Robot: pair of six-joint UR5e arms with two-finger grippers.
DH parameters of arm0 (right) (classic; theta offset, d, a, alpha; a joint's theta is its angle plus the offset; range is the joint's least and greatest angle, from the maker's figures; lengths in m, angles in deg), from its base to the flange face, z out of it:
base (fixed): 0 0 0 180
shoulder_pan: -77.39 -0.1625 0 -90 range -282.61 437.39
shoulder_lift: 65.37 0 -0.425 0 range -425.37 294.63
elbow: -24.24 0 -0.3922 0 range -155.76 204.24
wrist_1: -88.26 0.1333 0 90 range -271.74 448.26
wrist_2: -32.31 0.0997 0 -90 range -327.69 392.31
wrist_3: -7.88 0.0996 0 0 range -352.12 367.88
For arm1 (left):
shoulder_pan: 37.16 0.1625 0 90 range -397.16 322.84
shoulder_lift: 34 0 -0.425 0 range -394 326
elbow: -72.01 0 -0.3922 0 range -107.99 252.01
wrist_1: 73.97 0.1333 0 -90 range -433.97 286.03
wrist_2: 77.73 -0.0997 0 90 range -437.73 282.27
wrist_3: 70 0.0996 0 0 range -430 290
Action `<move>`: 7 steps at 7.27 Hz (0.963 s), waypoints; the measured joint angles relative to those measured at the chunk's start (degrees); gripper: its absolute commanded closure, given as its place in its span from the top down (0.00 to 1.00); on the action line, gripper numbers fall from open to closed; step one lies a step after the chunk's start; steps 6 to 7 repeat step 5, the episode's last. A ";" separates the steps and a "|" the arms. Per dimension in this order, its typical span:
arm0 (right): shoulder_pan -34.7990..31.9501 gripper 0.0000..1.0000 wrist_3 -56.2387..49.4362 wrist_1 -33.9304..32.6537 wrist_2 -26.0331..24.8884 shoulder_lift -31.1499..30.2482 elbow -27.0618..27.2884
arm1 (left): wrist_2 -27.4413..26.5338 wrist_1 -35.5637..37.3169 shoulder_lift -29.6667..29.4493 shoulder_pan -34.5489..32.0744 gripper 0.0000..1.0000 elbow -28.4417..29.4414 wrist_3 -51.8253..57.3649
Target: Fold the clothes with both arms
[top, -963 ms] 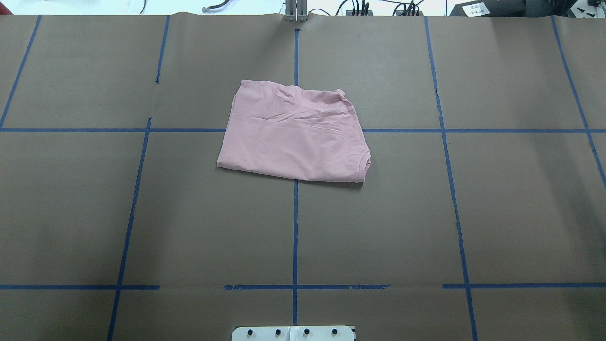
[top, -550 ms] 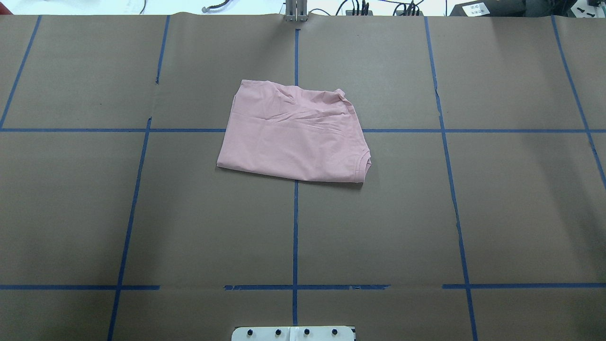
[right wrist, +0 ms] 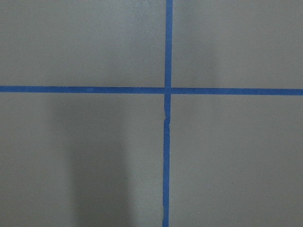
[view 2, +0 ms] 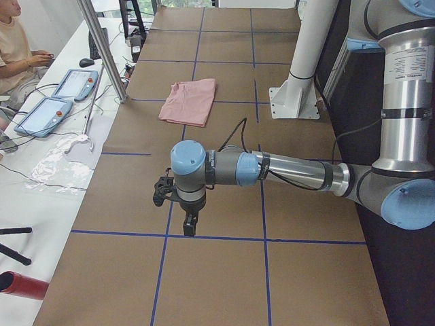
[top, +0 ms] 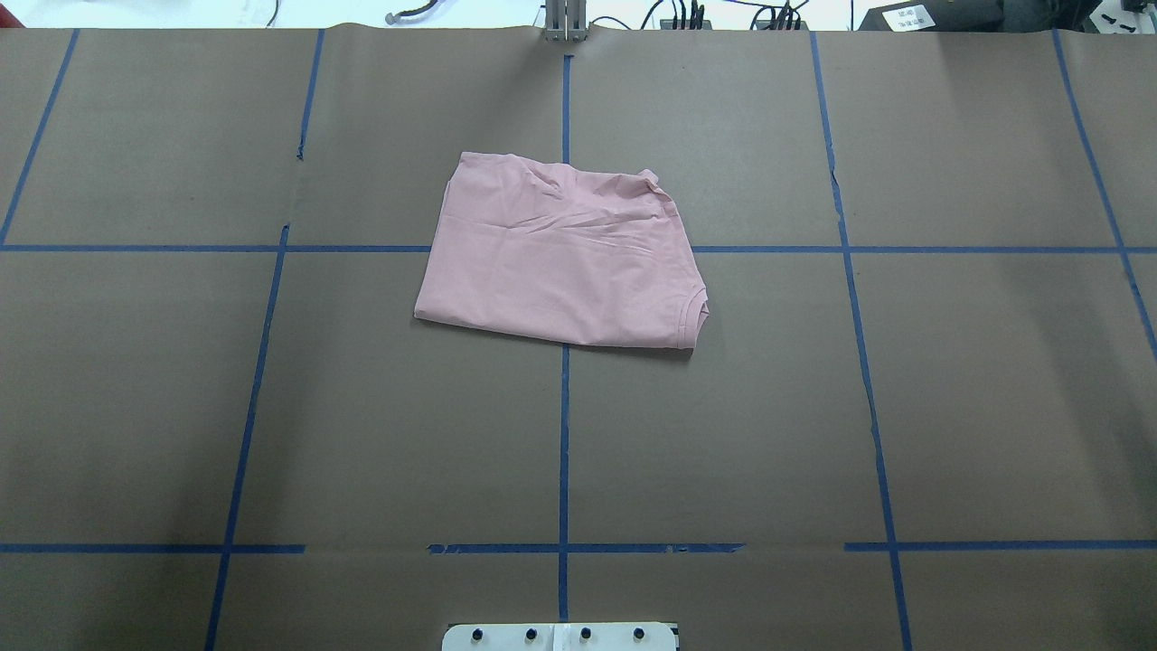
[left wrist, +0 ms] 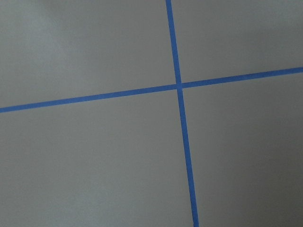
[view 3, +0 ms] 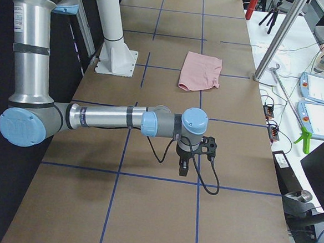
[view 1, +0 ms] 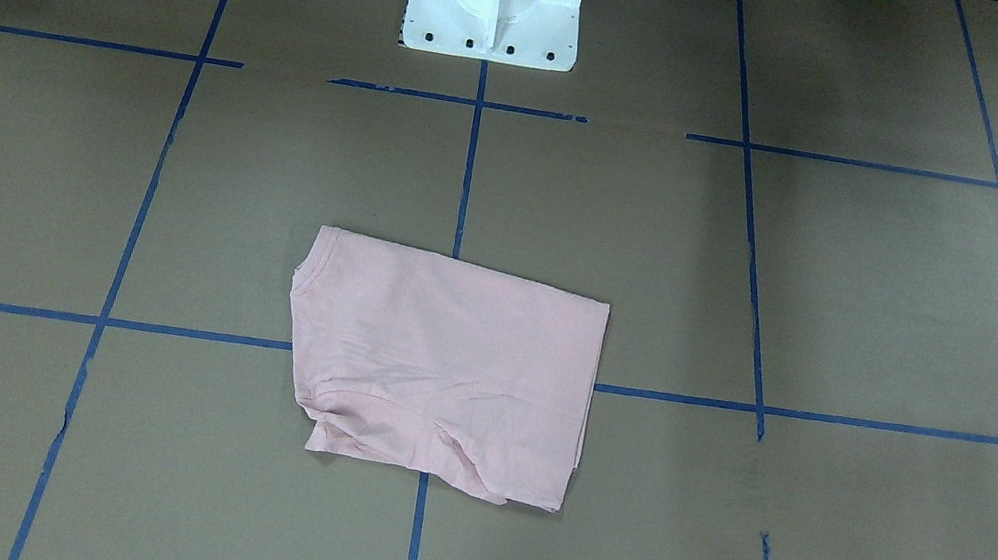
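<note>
The folded pale pink T-shirt (top: 560, 267) is lying crosswise, with the black left fingers (view 2: 190, 223) and right fingers (view 3: 182, 167) hanging well off its opposite ends, seemingly equidistant; their opening I cannot tell.

Table top covered in brown paper (top: 723, 434), slightly creased at seams. Blue tape grid (top: 563, 452) divides it into large rectangles, with small breaks in places. White bench (view 2: 41, 210) along operators' side, cables strewn. Two tablet-like pendants (view 2: 42, 115) on bench. Seated person (view 2: 17, 47) beside them. Slanted metal pole (view 2: 103, 51) at table edge. Light even, shadows soft.
</note>
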 measured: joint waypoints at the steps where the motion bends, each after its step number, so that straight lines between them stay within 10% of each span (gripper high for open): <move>1: 0.14 1.00 0.01 -0.01 0.53 -0.23 -0.23 | 1.03 -0.13 -0.13 0.00 1.00 1.07 0.02; 7: 0.23 1.00 0.14 0.32 1.17 -0.32 -0.97 | 4.12 -0.94 -0.25 0.05 1.00 0.29 -0.22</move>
